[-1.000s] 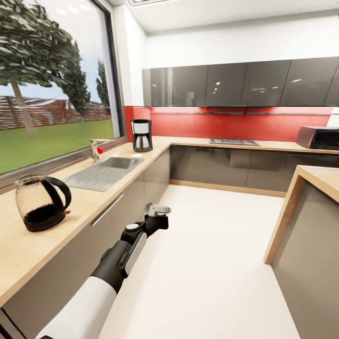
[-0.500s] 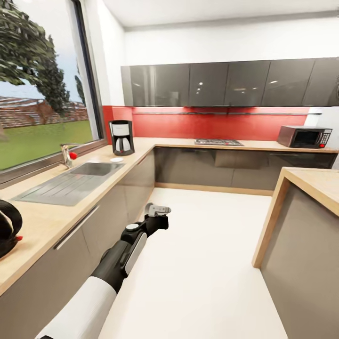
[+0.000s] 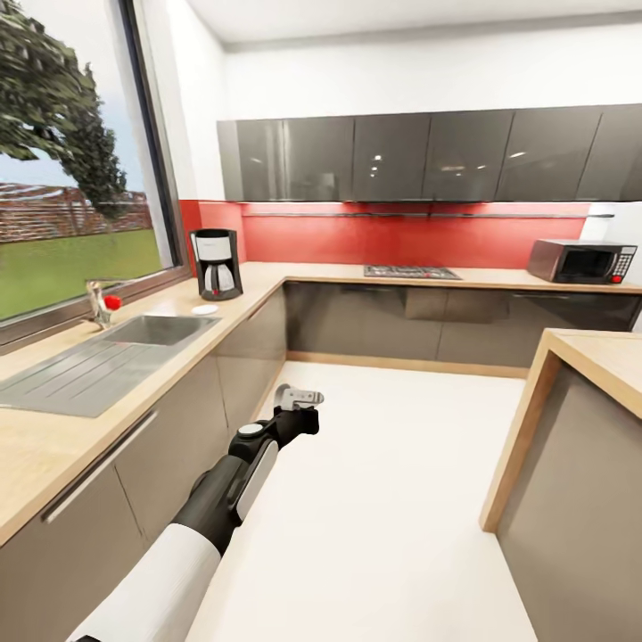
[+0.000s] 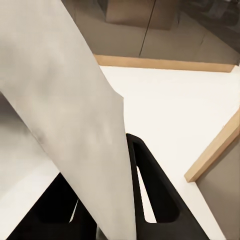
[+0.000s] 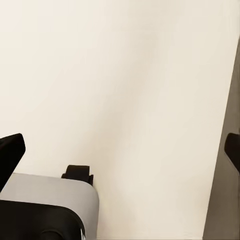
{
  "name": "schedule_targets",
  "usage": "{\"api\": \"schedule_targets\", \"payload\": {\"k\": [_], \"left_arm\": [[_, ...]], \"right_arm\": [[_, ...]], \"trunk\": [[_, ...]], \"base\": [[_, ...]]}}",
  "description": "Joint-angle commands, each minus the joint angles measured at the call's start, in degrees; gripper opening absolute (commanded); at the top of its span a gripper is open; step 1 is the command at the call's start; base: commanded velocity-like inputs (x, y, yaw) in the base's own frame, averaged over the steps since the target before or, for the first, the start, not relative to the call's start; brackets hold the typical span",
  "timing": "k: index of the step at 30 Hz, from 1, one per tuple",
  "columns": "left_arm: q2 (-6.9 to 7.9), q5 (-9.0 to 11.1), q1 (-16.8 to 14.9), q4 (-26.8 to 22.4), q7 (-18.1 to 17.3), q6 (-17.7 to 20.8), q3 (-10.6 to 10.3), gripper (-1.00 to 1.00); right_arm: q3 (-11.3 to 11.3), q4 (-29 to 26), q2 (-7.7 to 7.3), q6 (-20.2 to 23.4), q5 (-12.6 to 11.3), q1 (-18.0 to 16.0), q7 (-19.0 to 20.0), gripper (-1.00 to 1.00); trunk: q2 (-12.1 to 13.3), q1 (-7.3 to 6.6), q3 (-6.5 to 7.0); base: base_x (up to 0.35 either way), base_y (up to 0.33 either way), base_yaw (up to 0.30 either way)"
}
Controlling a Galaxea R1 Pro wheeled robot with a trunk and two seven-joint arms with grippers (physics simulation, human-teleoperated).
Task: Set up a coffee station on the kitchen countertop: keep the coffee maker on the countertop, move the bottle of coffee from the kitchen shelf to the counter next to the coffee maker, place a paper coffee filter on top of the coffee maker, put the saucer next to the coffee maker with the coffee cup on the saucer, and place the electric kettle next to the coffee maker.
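Head view shows the long light-wood counter (image 3: 53, 450) running along the window wall and turning at the far corner. Near that corner stands the black and white coffee maker with its silver jug (image 3: 216, 264), close to the wall. Just beside it, nearer the counter's front edge, lies the small flat round white saucer (image 3: 204, 310). The steel sink (image 3: 156, 330) sits between the saucer and the camera.

The left arm's tool (image 3: 299, 399) hangs over the white floor (image 3: 401, 499), a little way out from the dark grey cabinet fronts, holding a thin, pale grey-white piece. I cannot tell how wide it is.

The floor is wide and bare between the counter and the light-wood island block (image 3: 571, 428) on the right.

In the right wrist view, two black fingertips (image 5: 11, 152) stand far apart over the pale floor.
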Motion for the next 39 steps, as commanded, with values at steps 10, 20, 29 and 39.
{"api": "schedule_targets", "payload": {"k": [10,20,29,39], "left_arm": [[-0.01,0.24,-0.04,-0.05,-0.05,0.32,0.03,-1.0],[-0.01,0.24,-0.04,-0.05,-0.05,0.32,0.03,-1.0],[-0.01,0.24,-0.04,-0.05,-0.06,0.32,0.09,-1.0],[-0.01,0.2,-0.04,-0.05,-0.05,0.32,0.12,-1.0]], "right_arm": [[0.04,0.01,-0.02,-0.16,0.4,-0.04,0.0,1.0],[0.04,0.02,-0.02,-0.2,0.4,-0.04,0.0,1.0],[0.04,0.02,-0.02,-0.21,0.4,-0.04,0.0,1.0],[0.04,0.03,-0.02,-0.18,0.4,-0.04,0.0,1.0]], "trunk": [[-0.03,0.03,-0.07],[-0.03,0.03,-0.07],[-0.03,0.03,-0.07],[-0.03,0.03,-0.07]], "base": [[0.328,-0.117,0.0],[0.328,-0.117,0.0],[0.328,-0.096,0.0],[0.328,-0.01,0.0]]}}
